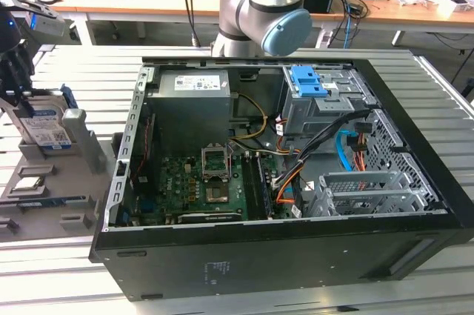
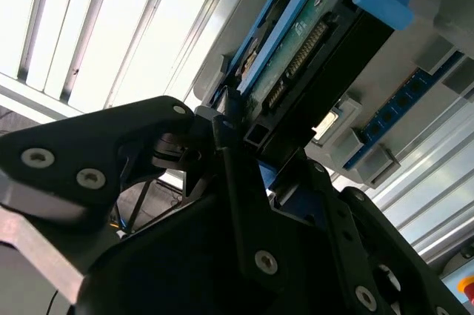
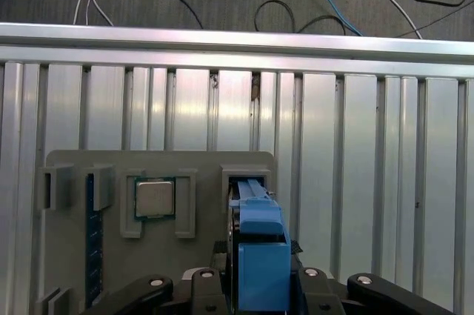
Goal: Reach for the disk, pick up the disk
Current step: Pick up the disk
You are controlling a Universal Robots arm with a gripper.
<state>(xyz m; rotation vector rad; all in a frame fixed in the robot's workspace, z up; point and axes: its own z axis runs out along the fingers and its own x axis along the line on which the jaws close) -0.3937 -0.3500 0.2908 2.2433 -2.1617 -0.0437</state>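
The disk (image 1: pixel 46 128) stands on edge in the grey fixture (image 1: pixel 81 148) on the exterior view's left, white-and-blue label facing outward. My gripper (image 1: pixel 16 85) comes down on it from above. In the second wrist view the disk (image 2: pixel 311 48) shows its green circuit board and blue side rails, and the black fingers (image 2: pixel 226 133) press against its two faces, so the gripper (image 2: pixel 259 148) is shut on it. The first wrist view looks straight down the disk's blue rail (image 3: pixel 259 244), with the gripper (image 3: pixel 255 289) on either side of it, above the fixture's slot (image 3: pixel 248 178).
A small grey chip (image 3: pixel 155 199) lies in a pocket of the fixture beside the disk. The open black computer case (image 1: pixel 415 204) takes up the middle of the slatted metal table (image 1: pixel 67 270), with a blue latch bracket (image 1: pixel 307 81) at its back. The arm (image 1: pixel 266 11) rises behind the case.
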